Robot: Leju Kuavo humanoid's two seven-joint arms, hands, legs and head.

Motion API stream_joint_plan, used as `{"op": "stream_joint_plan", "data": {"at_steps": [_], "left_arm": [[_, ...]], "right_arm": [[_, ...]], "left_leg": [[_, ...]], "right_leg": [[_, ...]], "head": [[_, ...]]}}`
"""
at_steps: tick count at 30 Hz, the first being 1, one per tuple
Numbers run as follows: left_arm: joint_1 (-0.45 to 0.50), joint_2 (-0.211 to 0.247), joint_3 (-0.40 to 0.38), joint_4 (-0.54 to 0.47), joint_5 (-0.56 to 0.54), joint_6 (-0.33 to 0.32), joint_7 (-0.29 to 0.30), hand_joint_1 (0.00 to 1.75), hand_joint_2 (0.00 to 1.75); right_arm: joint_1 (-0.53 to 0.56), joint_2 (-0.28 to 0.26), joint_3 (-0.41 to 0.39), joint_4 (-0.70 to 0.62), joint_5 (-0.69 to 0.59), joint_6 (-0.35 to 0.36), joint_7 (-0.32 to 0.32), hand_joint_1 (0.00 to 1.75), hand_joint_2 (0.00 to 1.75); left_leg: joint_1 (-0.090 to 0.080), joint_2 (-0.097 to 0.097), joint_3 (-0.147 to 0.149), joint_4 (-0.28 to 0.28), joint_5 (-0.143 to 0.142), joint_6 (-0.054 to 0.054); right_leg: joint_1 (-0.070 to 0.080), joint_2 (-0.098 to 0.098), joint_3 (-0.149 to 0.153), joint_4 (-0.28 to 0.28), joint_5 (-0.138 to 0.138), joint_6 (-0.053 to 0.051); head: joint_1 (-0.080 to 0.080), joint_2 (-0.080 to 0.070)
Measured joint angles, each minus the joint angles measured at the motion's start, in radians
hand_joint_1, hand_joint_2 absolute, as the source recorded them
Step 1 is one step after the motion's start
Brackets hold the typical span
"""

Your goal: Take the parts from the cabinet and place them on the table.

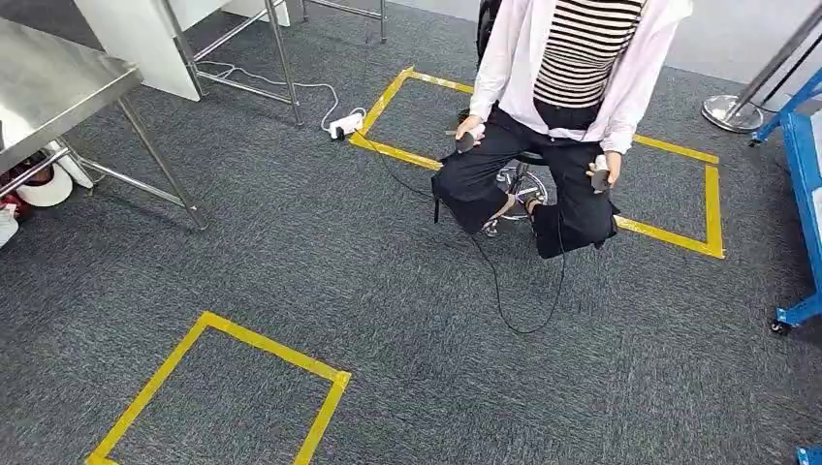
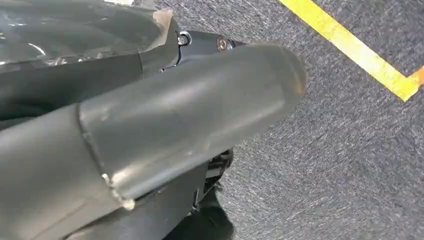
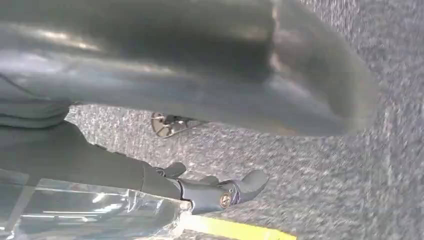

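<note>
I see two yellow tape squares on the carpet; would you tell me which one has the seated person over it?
The far yellow tape square, at the upper right of the head view. The seated person and stool sit over it, while the near square at lower left encloses only bare carpet.

Open carpet point(image 1: 388, 291) lies ahead. A seated person point(image 1: 557, 116) blocks the centre-right; the table point(image 1: 48, 92) stands at left, a blue frame point(image 1: 803, 184) at right, a cable point(image 1: 504, 291) crosses the floor.
</note>
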Motion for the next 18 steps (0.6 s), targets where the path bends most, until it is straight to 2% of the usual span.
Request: {"op": "stream_joint_plan", "data": {"at_steps": [1,2,3,6,7,8,9,10,11,12,13,14,15,16,17,18], "left_arm": [[0.000,0.000,0.000,0.000,0.000,0.000,0.000,0.00,0.00],[-0.001,0.000,0.000,0.000,0.000,0.000,0.000,0.00,0.00],[0.000,-0.001,0.000,0.000,0.000,-0.001,-0.001,0.00,0.00],[-0.003,-0.002,0.000,0.000,0.000,-0.002,-0.001,0.00,0.00],[-0.003,-0.003,0.000,0.000,0.000,-0.002,-0.001,0.00,0.00],[-0.004,-0.003,0.000,0.000,0.000,-0.003,-0.001,0.00,0.00],[-0.004,-0.003,0.000,0.000,0.000,-0.004,-0.002,0.00,0.00],[-0.002,-0.003,0.000,0.000,0.000,-0.004,-0.002,0.00,0.00],[0.000,-0.003,0.000,0.001,-0.001,-0.005,-0.002,0.00,0.00],[0.002,-0.003,0.000,0.002,-0.002,-0.006,-0.002,0.00,0.00],[0.002,-0.003,0.000,0.002,-0.005,-0.006,-0.002,0.00,0.00],[0.002,-0.003,0.000,0.002,-0.008,-0.006,-0.002,0.00,0.00],[0.002,-0.003,0.000,0.002,-0.009,-0.008,-0.002,0.00,0.00],[0.002,-0.002,0.000,0.002,-0.011,-0.009,-0.002,0.00,0.00],[0.002,0.000,0.000,0.002,-0.011,-0.009,-0.002,0.00,0.00],[0.002,0.000,0.000,0.002,-0.011,-0.010,-0.002,0.00,0.00]], "right_arm": [[-0.002,-0.001,0.000,0.000,0.000,0.000,0.001,0.00,0.00],[-0.006,-0.001,0.000,0.000,0.000,0.000,0.003,0.00,0.00],[-0.008,-0.001,0.000,0.000,0.000,0.001,0.006,0.00,0.00],[-0.004,-0.002,0.000,0.000,0.000,0.001,0.009,0.00,0.00],[-0.004,-0.003,-0.001,0.000,0.000,0.001,0.009,0.00,0.00],[-0.005,-0.002,-0.001,0.000,-0.001,0.002,0.009,0.00,0.00],[-0.005,-0.002,-0.002,0.000,-0.002,0.003,0.010,0.00,0.00],[-0.006,-0.002,-0.002,0.000,-0.002,0.004,0.010,0.00,0.00],[-0.006,-0.001,-0.003,0.000,-0.002,0.006,0.010,0.00,0.00],[-0.004,-0.001,-0.003,0.000,-0.002,0.006,0.011,0.00,0.00],[-0.002,-0.002,-0.004,0.000,-0.003,0.005,0.011,0.00,0.00],[-0.001,-0.002,-0.006,0.000,-0.003,0.004,0.014,0.00,0.00],[-0.001,-0.002,-0.007,0.000,-0.004,0.003,0.015,0.00,0.00],[-0.002,-0.002,-0.008,0.000,-0.004,0.002,0.016,0.00,0.00],[-0.002,-0.001,-0.008,0.000,-0.005,0.002,0.018,0.00,0.00],[-0.006,-0.001,-0.009,0.000,-0.005,0.002,0.018,0.00,0.00]], "left_leg": [[0.000,0.009,0.002,0.000,-0.001,-0.001],[-0.007,0.018,0.004,0.001,-0.003,-0.007],[-0.009,0.027,0.005,0.002,-0.006,-0.014],[-0.006,0.051,0.013,-0.003,-0.004,-0.027],[-0.005,0.049,0.006,0.004,-0.013,-0.038],[0.001,-0.008,-0.003,0.035,-0.040,-0.044],[0.003,-0.044,-0.025,0.092,-0.079,-0.044],[0.003,-0.063,-0.064,0.182,-0.126,-0.047],[0.002,-0.070,-0.103,0.267,-0.160,-0.047],[0.003,-0.071,-0.130,0.320,-0.171,-0.047],[0.003,-0.071,-0.136,0.325,-0.155,-0.046],[0.004,-0.072,-0.120,0.281,-0.117,-0.045],[0.005,-0.077,-0.082,0.193,-0.062,-0.043],[0.010,-0.097,-0.043,0.105,-0.017,-0.042],[0.016,-0.144,-0.015,0.038,0.002,-0.040],[0.015,-0.157,-0.010,0.019,-0.007,-0.041]], "right_leg": [[0.000,-0.029,0.058,-0.100,0.026,0.002],[0.005,-0.074,0.088,-0.161,0.028,-0.008],[0.015,-0.066,0.089,-0.161,0.037,-0.014],[0.018,-0.036,0.072,-0.160,0.040,-0.028],[-0.002,-0.024,0.088,-0.171,0.050,-0.041],[-0.004,-0.012,0.086,-0.170,0.054,-0.047],[-0.004,-0.008,0.084,-0.170,0.057,-0.053],[-0.002,0.004,0.082,-0.170,0.059,-0.055],[0.000,0.016,0.080,-0.169,0.059,-0.055],[0.001,0.028,0.080,-0.168,0.059,-0.055],[0.001,0.039,0.081,-0.167,0.059,-0.055],[0.001,0.052,0.082,-0.165,0.059,-0.055],[0.000,0.067,0.084,-0.163,0.059,-0.055],[0.000,0.080,0.084,-0.161,0.059,-0.054],[0.001,0.091,0.079,-0.158,0.059,-0.053],[0.013,0.100,0.072,-0.148,0.056,-0.047]], "head": [[0.001,0.000],[0.002,0.000],[0.000,0.000],[-0.002,0.000],[0.000,0.000],[-0.008,0.000],[-0.015,0.000],[-0.015,0.000],[-0.016,0.000],[-0.017,0.000],[-0.017,0.000],[-0.018,0.000],[-0.018,0.000],[-0.018,0.000],[-0.019,0.000],[-0.017,0.000]]}}
